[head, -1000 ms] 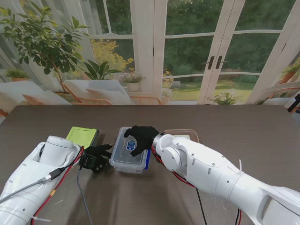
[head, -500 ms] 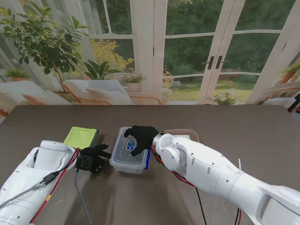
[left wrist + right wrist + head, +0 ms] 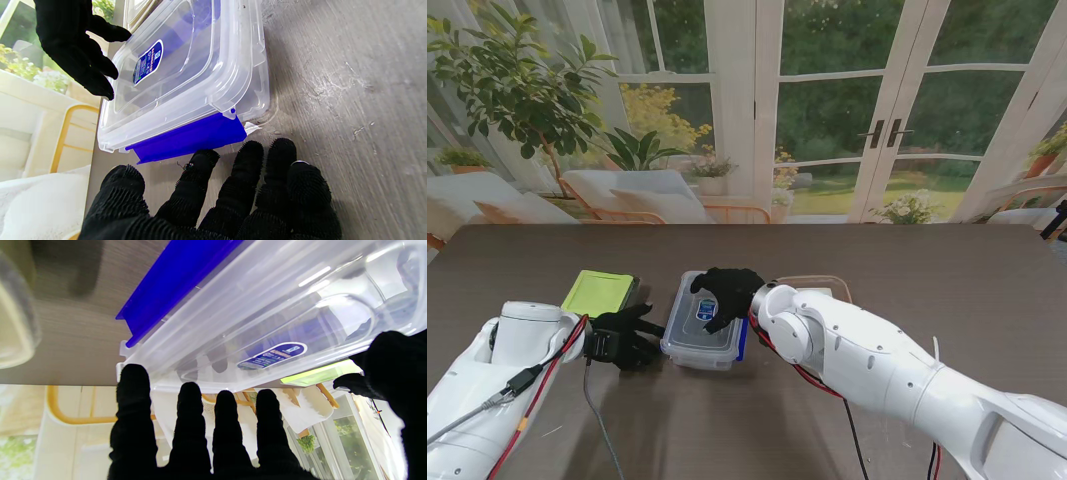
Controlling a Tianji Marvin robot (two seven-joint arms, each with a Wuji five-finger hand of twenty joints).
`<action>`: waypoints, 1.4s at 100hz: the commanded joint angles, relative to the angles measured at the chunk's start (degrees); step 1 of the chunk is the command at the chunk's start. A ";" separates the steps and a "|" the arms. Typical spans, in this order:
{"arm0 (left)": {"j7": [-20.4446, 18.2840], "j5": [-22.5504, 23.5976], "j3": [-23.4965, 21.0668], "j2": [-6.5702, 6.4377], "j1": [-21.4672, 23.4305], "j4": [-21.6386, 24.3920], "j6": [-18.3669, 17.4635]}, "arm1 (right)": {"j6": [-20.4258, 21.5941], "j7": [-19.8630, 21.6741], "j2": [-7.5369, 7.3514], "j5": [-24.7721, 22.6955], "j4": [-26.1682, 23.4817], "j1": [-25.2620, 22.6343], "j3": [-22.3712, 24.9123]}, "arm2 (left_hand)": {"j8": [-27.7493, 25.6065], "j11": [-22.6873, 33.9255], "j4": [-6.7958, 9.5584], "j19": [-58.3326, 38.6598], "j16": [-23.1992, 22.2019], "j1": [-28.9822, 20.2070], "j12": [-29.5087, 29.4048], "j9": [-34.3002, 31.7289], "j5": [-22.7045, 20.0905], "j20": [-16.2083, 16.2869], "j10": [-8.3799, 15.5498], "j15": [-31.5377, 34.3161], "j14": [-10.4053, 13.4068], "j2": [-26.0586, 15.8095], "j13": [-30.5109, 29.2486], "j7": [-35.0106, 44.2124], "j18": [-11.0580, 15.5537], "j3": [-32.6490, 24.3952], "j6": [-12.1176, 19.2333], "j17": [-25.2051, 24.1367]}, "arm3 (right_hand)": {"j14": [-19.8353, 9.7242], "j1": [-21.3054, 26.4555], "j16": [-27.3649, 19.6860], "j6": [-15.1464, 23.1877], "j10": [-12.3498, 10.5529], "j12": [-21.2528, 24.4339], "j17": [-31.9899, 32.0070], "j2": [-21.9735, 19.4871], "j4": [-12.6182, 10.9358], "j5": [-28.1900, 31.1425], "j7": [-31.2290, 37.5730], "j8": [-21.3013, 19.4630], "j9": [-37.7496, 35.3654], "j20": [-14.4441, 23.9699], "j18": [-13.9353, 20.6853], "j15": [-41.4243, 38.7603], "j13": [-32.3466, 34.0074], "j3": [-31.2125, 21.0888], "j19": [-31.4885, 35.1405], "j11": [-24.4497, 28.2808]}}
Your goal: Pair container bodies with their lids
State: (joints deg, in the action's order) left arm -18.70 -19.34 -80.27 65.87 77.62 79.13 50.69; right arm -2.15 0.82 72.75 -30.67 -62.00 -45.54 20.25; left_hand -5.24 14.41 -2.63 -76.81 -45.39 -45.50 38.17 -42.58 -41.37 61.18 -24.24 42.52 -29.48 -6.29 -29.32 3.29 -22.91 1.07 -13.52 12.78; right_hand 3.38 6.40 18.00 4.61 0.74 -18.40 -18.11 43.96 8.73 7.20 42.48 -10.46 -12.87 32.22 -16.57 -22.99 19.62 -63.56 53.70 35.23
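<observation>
A clear plastic container (image 3: 699, 343) with its clear lid (image 3: 186, 63) on top sits mid-table; the lid carries a blue label (image 3: 706, 309). Blue side clips (image 3: 190, 137) stick outward, unlatched. My right hand (image 3: 725, 293) is held curved over the lid's far end, fingers spread, gripping nothing; the right wrist view shows its fingertips (image 3: 190, 396) reaching past the lid's edge (image 3: 267, 320). My left hand (image 3: 622, 337) is open beside the container's left side, fingers (image 3: 240, 166) just short of the blue clip. A green-lidded box (image 3: 599, 292) lies at the left.
A second clear container or lid (image 3: 819, 287) lies partly hidden behind my right forearm (image 3: 857, 350). Red and grey cables (image 3: 592, 400) hang from my left arm over the dark wooden table (image 3: 947, 280).
My left arm has drawn back to the left, pulling its hand slightly away from the container's side. The right hand and the container have not moved.
</observation>
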 commanded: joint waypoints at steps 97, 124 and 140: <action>5.86 -6.91 -3.16 3.72 1.91 3.45 -0.71 | 1.01 1.76 1.54 0.84 1.44 -1.08 -2.09 | -3.89 -10.11 -0.17 30.72 19.75 -4.15 -20.89 7.74 -4.28 -21.06 9.94 -36.20 11.33 -0.67 9.26 5.14 8.94 1.06 -0.33 -13.73 | -0.69 0.65 0.56 0.74 -1.21 -0.50 20.14 -0.23 0.73 -1.93 -0.60 -0.10 1.30 -4.24 14.61 -0.43 0.79 1.19 -11.72 0.03; 8.05 -9.56 -3.93 4.60 2.63 3.93 -2.26 | 1.19 1.79 1.70 1.10 1.61 -1.12 -2.21 | -4.37 -10.08 -0.15 31.57 19.79 -4.61 -21.15 7.28 -3.96 -21.25 9.37 -36.20 10.72 -0.44 8.27 5.29 8.31 0.99 -1.16 -13.38 | -0.54 0.61 0.56 0.78 -1.27 -0.51 20.19 -0.19 0.74 -1.91 -0.59 -0.09 1.43 -4.24 14.65 -0.40 0.66 1.26 -11.77 0.03; 9.22 -10.76 -4.28 5.03 3.01 4.27 -2.80 | 1.34 1.70 1.82 1.19 1.77 -1.12 -2.31 | -4.63 -10.04 -0.17 32.08 19.72 -4.68 -21.19 7.08 -3.60 -21.38 8.84 -36.08 10.27 -0.42 7.70 5.29 8.11 1.06 -1.42 -13.14 | -0.63 0.64 0.54 0.76 -1.34 -0.51 20.21 -0.22 0.73 -1.92 -0.62 -0.07 1.51 -4.24 14.64 -0.37 0.64 1.26 -11.80 0.02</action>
State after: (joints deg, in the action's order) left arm -8.51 -29.62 -84.42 70.25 80.46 82.61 48.16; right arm -1.54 0.73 73.87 -29.75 -60.97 -44.98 19.18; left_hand -9.15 4.13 -2.58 -45.29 -26.25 -48.43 16.91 -35.04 -43.84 40.28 -16.33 7.25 -18.52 -6.19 -19.74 7.51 -14.51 1.47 -18.23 -0.47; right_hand 5.21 6.40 17.78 4.63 0.74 -18.40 -15.50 43.96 8.73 7.20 42.47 -10.46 -12.87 32.28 -29.67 -22.16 18.60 -63.40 53.73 35.23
